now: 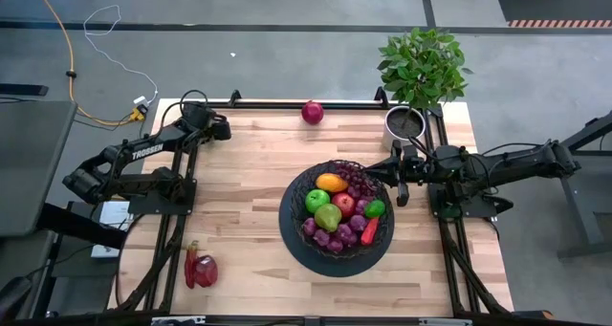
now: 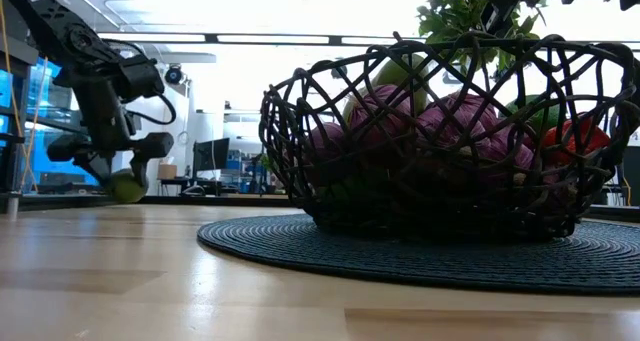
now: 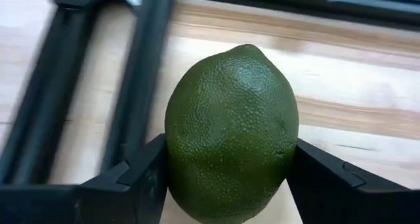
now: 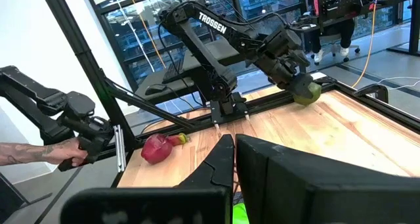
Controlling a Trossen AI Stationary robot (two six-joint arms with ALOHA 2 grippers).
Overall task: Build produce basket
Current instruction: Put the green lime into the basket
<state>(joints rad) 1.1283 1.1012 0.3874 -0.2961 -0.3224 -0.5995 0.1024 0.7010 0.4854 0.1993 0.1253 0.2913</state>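
Because the lime [image 3: 231, 132] must reach the basket [image 1: 292, 204], the left gripper [image 3: 226, 175] fingers clamp its sides above the desk [image 1: 249, 163], while the right gripper [image 1: 402, 190] waits pinched closed at the basket's rim.

The basket [image 1: 337, 216] is black woven wire on a round black mat [image 1: 296, 245]. Inside it lie a bright green apple [image 1: 316, 201], a yellow-green pear [image 1: 328, 217], an orange-yellow fruit [image 1: 331, 183], a red apple [image 1: 344, 205], purple grapes [image 1: 330, 236] and a red pepper [image 1: 369, 229]. Left of the basket, the dark left claw [image 3: 226, 178] grips a dark green, pebbled lime [image 3: 231, 135]. The counter [image 1: 249, 173] is pale striped wood.
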